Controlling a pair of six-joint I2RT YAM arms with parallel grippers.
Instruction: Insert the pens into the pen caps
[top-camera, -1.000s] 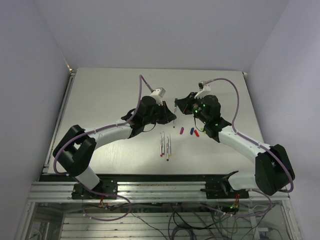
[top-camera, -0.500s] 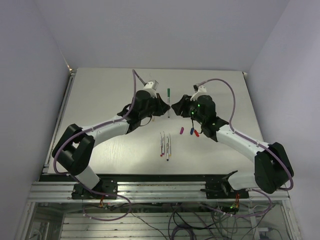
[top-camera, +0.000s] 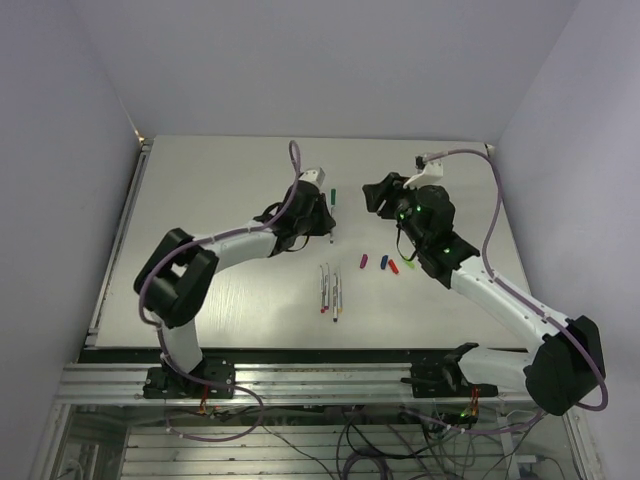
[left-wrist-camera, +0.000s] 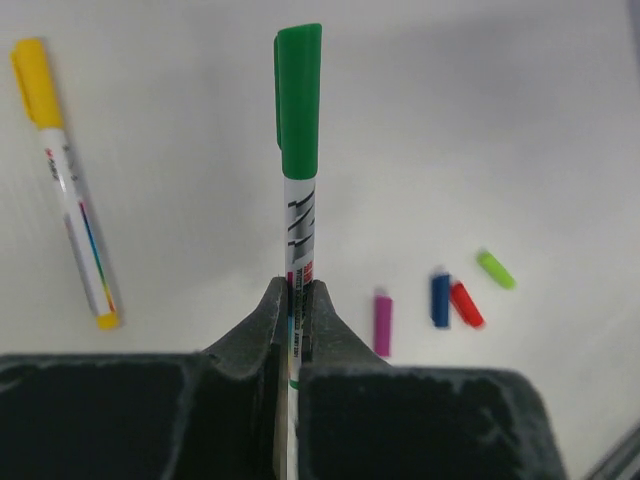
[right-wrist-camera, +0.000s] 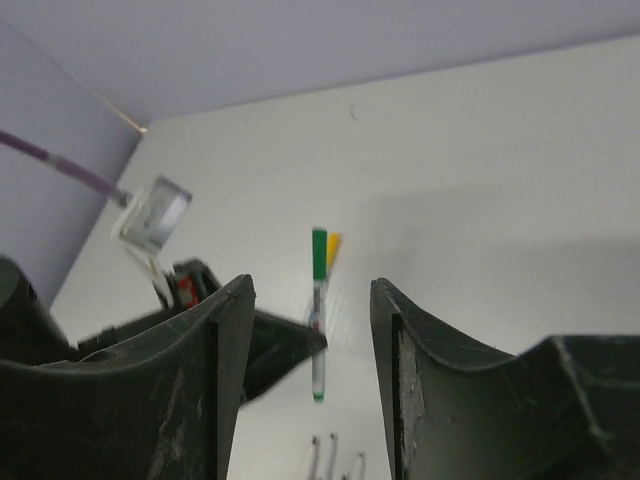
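My left gripper (left-wrist-camera: 297, 290) is shut on a whitish pen (left-wrist-camera: 298, 235) that wears a dark green cap (left-wrist-camera: 298, 100). In the top view this gripper (top-camera: 323, 220) holds the pen (top-camera: 331, 215) above the table's middle. My right gripper (top-camera: 374, 194) stands open to the right of it, apart from it. Its view shows nothing between the fingers (right-wrist-camera: 225, 330), with the green-capped pen (right-wrist-camera: 318, 335) farther off. A yellow-capped pen (left-wrist-camera: 70, 190) lies on the table. Purple (left-wrist-camera: 382, 322), blue (left-wrist-camera: 440, 299), red (left-wrist-camera: 465, 304) and light green (left-wrist-camera: 495, 269) caps lie loose. Uncapped pens (top-camera: 330, 290) lie side by side nearer the bases.
The loose caps (top-camera: 385, 264) sit in a short row right of centre, under the right forearm. The white table (top-camera: 200, 200) ends at grey walls on the left, back and right. A purple cable (top-camera: 470, 160) arcs above the right wrist.
My right gripper has opened, let go of the green cap and drawn back to the right. The left gripper keeps the pen, now capped, and has shifted it left and farther back.
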